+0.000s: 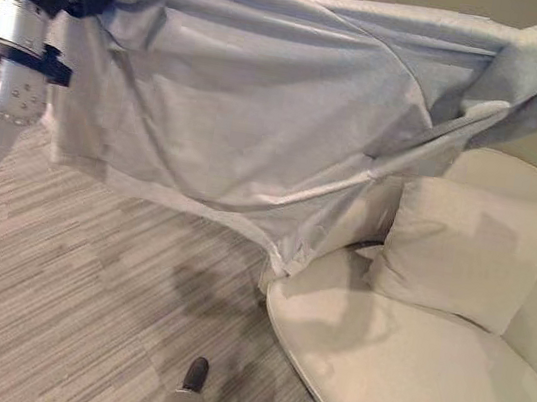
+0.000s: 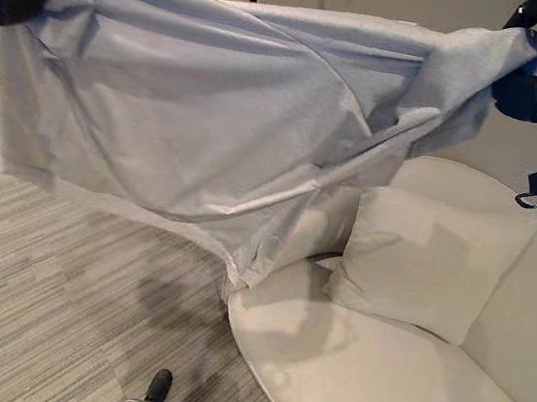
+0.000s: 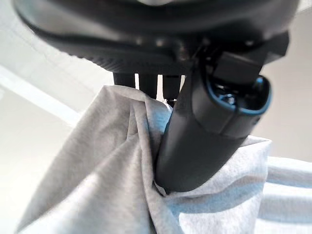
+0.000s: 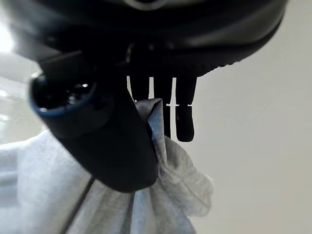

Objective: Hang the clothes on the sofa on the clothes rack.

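The sofa (image 1: 423, 386), cream and rounded, takes the lower right of the eye views, with a pillow (image 1: 468, 251) leaning on its backrest and striped floor (image 1: 84, 285) beyond its front edge. The cloth (image 1: 252, 108) (a pale grey garment, wide and thin) is stretched in the air between the two hands, clear of the seat except for a lower fold that droops to the sofa's front edge near the pillow. Its long axis runs side to side, from the left hand (image 3: 204, 131) across to the right hand (image 4: 107, 146), roughly level, with the loose hem pointing down toward the floor. Each hand pinches a bunched top corner, thumb pressed against curled fingers with cloth gathered between, as each wrist view shows. The main risk, as I judge it, is the dangling fold: carried toward a rack, it could drag over the sofa edge or catch the pillow and pull that off. The grips take only small bunches of fabric, so a sharp tug or uneven spreading of the arms might slip a corner free and drop that side to the floor.
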You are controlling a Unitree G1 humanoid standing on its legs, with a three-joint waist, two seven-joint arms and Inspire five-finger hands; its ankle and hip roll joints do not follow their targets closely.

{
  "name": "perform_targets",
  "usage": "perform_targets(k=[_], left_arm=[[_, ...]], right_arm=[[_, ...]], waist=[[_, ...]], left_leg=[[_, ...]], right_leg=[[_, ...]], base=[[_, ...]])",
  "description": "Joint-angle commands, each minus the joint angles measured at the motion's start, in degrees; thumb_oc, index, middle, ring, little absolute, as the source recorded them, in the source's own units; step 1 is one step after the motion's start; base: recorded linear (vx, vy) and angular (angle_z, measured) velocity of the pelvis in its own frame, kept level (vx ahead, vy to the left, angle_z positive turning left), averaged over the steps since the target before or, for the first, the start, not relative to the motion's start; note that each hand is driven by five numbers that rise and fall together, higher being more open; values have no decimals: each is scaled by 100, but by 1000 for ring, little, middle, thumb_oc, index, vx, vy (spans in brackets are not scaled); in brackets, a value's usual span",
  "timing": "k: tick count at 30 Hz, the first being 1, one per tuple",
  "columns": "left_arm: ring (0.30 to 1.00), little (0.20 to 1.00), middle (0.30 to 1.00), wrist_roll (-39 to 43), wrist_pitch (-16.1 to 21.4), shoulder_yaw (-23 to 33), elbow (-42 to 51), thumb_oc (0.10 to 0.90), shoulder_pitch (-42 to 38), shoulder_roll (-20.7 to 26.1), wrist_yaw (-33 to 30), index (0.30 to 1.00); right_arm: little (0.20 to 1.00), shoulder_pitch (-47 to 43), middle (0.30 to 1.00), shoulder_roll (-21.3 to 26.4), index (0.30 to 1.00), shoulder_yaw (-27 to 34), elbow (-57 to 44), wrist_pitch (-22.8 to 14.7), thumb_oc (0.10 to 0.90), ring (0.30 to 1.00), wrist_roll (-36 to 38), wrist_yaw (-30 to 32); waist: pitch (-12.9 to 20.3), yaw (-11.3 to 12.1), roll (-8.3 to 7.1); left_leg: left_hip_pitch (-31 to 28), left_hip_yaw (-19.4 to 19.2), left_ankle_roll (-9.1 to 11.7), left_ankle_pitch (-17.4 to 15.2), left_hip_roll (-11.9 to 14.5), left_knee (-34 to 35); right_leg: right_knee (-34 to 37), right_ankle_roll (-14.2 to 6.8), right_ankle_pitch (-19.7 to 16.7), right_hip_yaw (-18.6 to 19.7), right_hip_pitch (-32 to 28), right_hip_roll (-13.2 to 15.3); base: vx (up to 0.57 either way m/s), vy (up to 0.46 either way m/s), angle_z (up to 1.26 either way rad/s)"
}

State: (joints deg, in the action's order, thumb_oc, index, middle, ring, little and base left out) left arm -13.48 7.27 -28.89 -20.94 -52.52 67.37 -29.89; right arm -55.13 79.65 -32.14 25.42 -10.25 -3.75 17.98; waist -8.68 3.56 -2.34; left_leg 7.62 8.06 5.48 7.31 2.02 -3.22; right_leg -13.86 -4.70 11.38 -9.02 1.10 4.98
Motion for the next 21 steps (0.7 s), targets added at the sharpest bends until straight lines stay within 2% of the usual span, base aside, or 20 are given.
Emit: perform_targets(k=[1,2,3,4,5,6,7,8,10,12,13,14,15,16,17,18,19,20,21], left_arm=[[300,300,300,260,-131,659,-627,400,-1067,173,-252,300],[300,300,300,266,-125,667,-642,400,-1063,172,-254,300],[300,300,300,268,-151,421,-725,400,-1300,218,-280,300],[300,300,300,282,-146,358,-774,400,-1374,204,-287,300],[300,300,300,293,-152,135,-966,400,-1562,270,-333,300],[300,300,300,293,-152,52,-989,400,-1635,357,-390,300],[300,300,300,305,-146,5,-1024,400,-1693,351,-396,300],[300,300,300,353,-147,-77,-1055,400,-1792,394,-460,300],[300,300,300,384,-105,-72,-1050,400,-1855,349,-485,300],[300,300,300,400,-105,16,-1034,400,-1803,284,-490,300],[300,300,300,393,-110,39,-1015,400,-1768,288,-489,300],[300,300,300,377,-114,32,-982,400,-1808,274,-492,300],[300,300,300,348,-123,-98,-946,400,-1934,291,-486,300],[300,300,300,349,-131,-149,-989,400,-1991,296,-491,300],[300,300,300,351,-130,-156,-996,400,-2005,295,-492,300],[300,300,300,342,-196,-241,-1035,400,-2101,413,-525,300],[300,300,300,301,-214,-183,-1006,400,-2088,472,-551,300],[300,300,300,271,-235,-100,-943,400,-2049,499,-550,300],[300,300,300,265,-238,-27,-879,400,-2014,505,-553,300]], right_arm=[[300,-1500,300,352,300,-33,83,187,400,300,451,403],[300,-1592,300,345,300,-125,106,186,400,300,459,403],[300,-1762,300,376,300,-352,134,199,400,300,427,393],[300,-1870,300,373,300,-454,176,195,400,300,442,393],[300,-2061,300,419,300,-605,222,171,400,300,442,471],[300,-2160,300,483,300,-656,257,157,400,300,444,555],[300,-2249,300,478,300,-739,293,148,400,300,457,559],[300,-2425,300,493,300,-881,385,161,400,300,421,645],[300,-2546,300,471,300,-961,401,238,400,300,362,632],[300,-2474,300,392,300,-921,408,349,400,300,246,577],[300,-2416,300,390,300,-871,383,361,400,300,233,577],[300,-2352,300,328,300,-790,343,421,400,300,128,537],[300,-2401,300,323,300,-783,343,465,400,300,65,597],[300,-2432,300,319,300,-823,440,476,400,300,41,588],[300,-2457,300,319,300,-842,450,472,400,300,44,589],[300,-2668,300,236,300,-1048,475,487,400,300,34,571],[300,-2777,300,203,300,-1117,536,470,400,300,83,573],[300,-2831,300,174,300,-1159,535,452,400,300,114,563],[300,-2888,300,179,300,-1190,511,448,400,300,128,554]], waist=[[-60,-10,-411],[-48,-18,-389],[61,-16,-396],[52,4,-408],[117,22,-409],[118,55,-430],[130,45,-440],[162,71,-430],[288,76,-327],[456,107,-192],[453,112,-206],[545,111,-198],[571,138,-251],[567,157,-277],[569,173,-277],[531,183,-268],[505,201,-258],[473,189,-249],[455,164,-227]], left_leg=[[-8,-853,149,-840,-514,-1462],[25,-854,151,-871,-501,-1512],[41,-942,11,-962,-196,-877],[-22,-962,11,-914,-208,-767],[96,-959,20,-590,130,65],[294,-941,69,-517,259,402],[250,-938,78,-454,249,524],[581,-911,177,-372,409,822],[615,-1040,260,-265,493,822],[434,-1028,259,8,420,822],[417,-1040,253,6,405,822],[206,-1057,151,50,215,773],[49,-1101,43,-49,38,748],[-100,-1158,-61,-122,-106,745],[-90,-1177,-77,-99,-111,755],[-404,-1265,-253,-254,-291,780],[-481,-1339,-304,-312,-343,790],[-588,-1350,-324,-396,-369,785],[-706,-1295,-345,-465,-381,818]], right_leg=[[1544,-128,-1047,-58,-715,-255],[1566,-127,-1057,-57,-714,-270],[1652,-214,-975,-83,-832,-207],[1657,-216,-973,-68,-838,-191],[1743,-230,-821,-106,-931,-150],[1779,-265,-732,-127,-1008,-115],[1780,-264,-716,-137,-1000,-109],[1873,-317,-606,-115,-1236,-42],[1886,-438,-571,-102,-1423,68],[1825,-605,-663,-101,-1595,344],[1828,-616,-663,-96,-1609,364],[1361,-719,-1135,-76,-1508,772],[948,-759,-1516,-12,-1381,997],[602,-762,-1872,31,-1283,1169],[604,-772,-1893,54,-1258,1178],[-24,-662,-2506,-35,-1017,1461],[-222,-663,-2662,-105,-939,1523],[-339,-647,-2577,-95,-816,1459],[-315,-594,-2313,-60,-607,1247]], base=[[74,62,2],[323,155,-1],[248,93,5],[448,190,3],[330,167,9],[335,164,0],[379,203,3],[393,226,7],[531,349,5],[489,340,3],[473,380,-4],[409,381,7],[532,518,2],[242,285,3],[348,427,-8],[331,383,-15],[456,443,-8],[347,212,-8],[232,110,-5]])
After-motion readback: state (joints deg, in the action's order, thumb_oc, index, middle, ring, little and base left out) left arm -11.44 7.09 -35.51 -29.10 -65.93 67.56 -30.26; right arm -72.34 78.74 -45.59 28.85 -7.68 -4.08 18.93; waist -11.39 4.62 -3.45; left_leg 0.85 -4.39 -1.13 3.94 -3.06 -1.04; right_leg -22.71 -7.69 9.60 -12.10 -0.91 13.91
